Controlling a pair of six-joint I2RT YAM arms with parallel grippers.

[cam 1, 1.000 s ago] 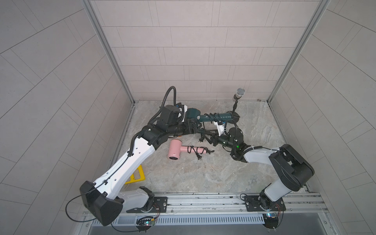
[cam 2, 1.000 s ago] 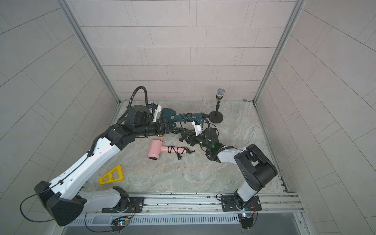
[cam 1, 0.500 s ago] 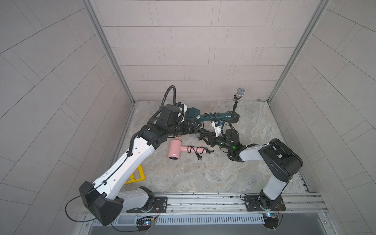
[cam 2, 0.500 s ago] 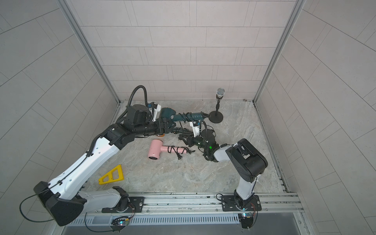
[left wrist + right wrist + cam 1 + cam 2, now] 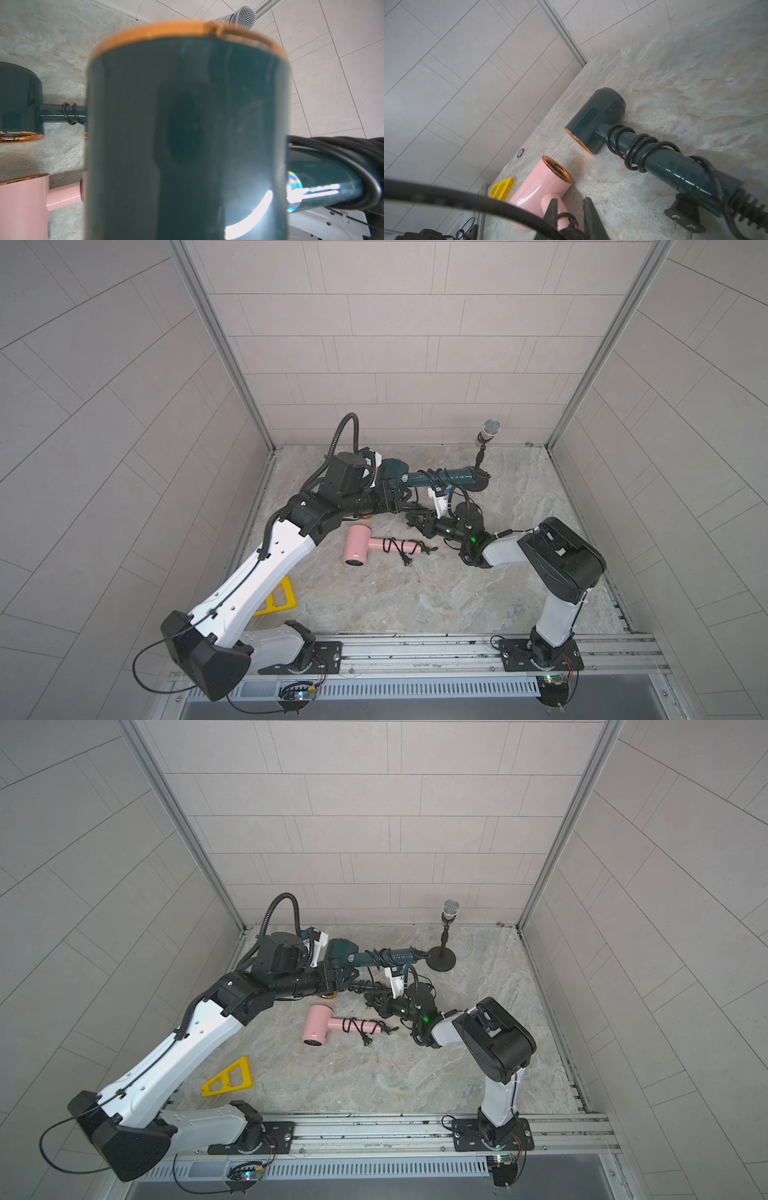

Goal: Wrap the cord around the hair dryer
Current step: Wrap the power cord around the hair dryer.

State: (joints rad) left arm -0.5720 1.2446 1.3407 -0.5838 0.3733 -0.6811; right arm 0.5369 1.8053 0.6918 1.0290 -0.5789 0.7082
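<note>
In both top views the left end effector is clenched on the raised teal hair dryer, which it holds off the desk near the back wall; the cord coils around the dryer's handle, whose end points toward the microphone; the right end effector sits low, near the handle end of the pink hair dryer, which lies on the desk; a yellow triangle lies beside the left arm.

From the left wrist, the raised teal hair dryer fills the frame, blurred, with the cord looped over its handle; behind it a second teal hair dryer and the pink hair dryer lie on the desk.

From the right wrist, the right end effector shows its fingers a narrow gap apart; whether they pinch anything I cannot tell; a blurred black cable crosses close to the lens; the second teal hair dryer lies on the desk with a lead wound round its handle and a plug beside it.
</note>
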